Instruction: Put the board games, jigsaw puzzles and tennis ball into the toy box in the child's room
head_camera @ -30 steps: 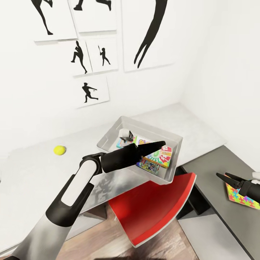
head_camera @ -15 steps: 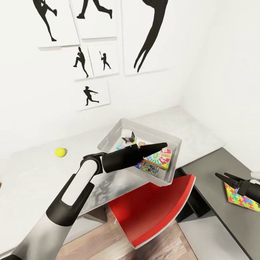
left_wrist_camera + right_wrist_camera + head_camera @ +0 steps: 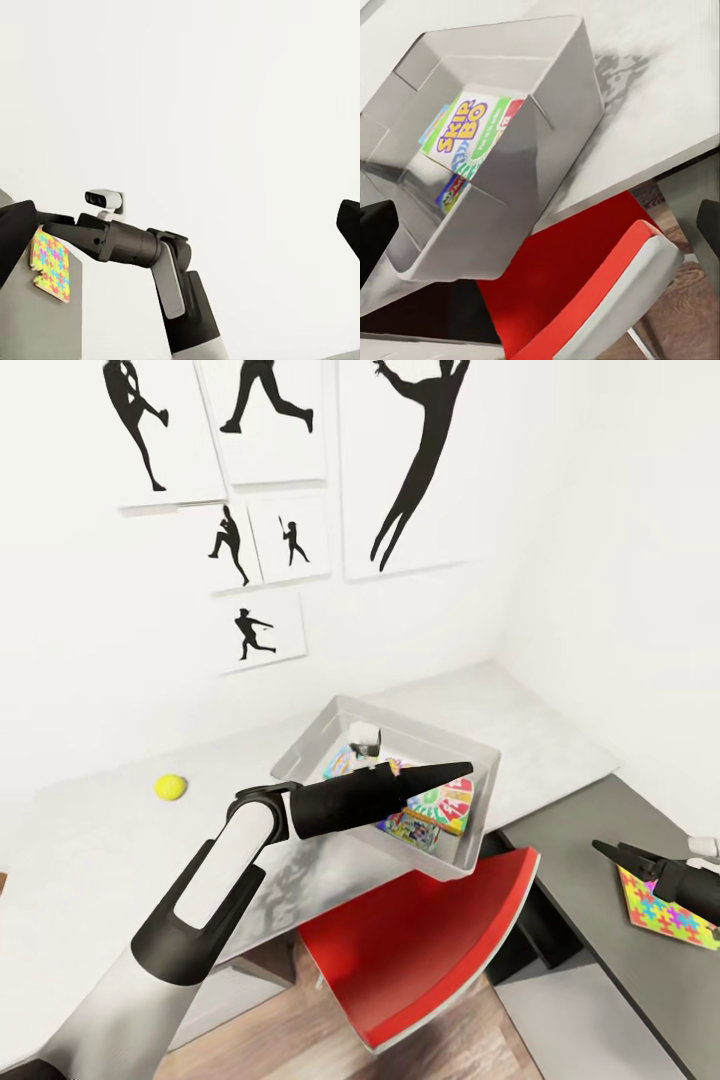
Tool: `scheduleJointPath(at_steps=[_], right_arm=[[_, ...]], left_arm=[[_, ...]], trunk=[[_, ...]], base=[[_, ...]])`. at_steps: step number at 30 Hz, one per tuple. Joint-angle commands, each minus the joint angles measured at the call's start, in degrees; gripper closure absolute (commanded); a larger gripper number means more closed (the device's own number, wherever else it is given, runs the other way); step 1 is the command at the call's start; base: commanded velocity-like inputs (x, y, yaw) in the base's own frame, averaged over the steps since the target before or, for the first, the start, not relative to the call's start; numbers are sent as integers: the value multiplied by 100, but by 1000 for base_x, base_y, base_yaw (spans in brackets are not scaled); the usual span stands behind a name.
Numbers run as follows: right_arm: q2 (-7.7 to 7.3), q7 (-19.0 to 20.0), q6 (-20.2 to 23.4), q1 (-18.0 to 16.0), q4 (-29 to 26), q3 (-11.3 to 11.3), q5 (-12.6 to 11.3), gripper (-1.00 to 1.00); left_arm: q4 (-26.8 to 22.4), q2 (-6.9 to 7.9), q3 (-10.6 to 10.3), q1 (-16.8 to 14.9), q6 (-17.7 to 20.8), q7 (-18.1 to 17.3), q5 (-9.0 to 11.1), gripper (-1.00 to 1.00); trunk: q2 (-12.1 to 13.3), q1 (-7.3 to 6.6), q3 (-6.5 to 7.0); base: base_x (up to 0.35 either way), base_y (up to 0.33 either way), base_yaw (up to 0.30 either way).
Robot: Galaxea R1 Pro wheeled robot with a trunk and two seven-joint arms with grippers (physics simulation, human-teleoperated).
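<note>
Now the left arm reaches across the pale worktop (image 3: 90, 860), its left pincer (image 3: 372, 740) up above the toy box (image 3: 400, 728); whether its fingers are apart or closed cannot be told. Inside the toy box lie the board games: the white-green-red Skip-Bo box (image 3: 476, 135) on top, a small blue box (image 3: 451, 193) peeking from beneath it. That stack sits just under and beside the left pincer in the head view.

The tennis ball (image 3: 170, 787) rests on the worktop well apart from the toy box, on the far side of the left arm. On the dark grey cabinet top (image 3: 590, 860) lies a jigsaw puzzle (image 3: 668, 912), flat, with the right pincer (image 3: 612, 852) hovering just over its near corner; its two fingers are wide apart and grip nothing. A red chair (image 3: 420, 945) stands tucked beneath the toy box's corner. Black baseball silhouette pictures (image 3: 250, 540) hang on the white wall.
</note>
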Motion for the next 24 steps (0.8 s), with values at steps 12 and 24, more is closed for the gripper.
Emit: scheduleJointPath(at_steps=[12,24], right_arm=[[-4,-131,81,-6,-1,21,-4,-100],[-4,-154,83,-6,-3,25,0,-100]], left_arm=[[2,-13,-14,-30,20,202,-11,-100],[2,-3,-16,-27,20,237,-12,-100]], trunk=[[-9,3,105],[-9,3,218]], base=[[0,0,0],[0,0,0]])
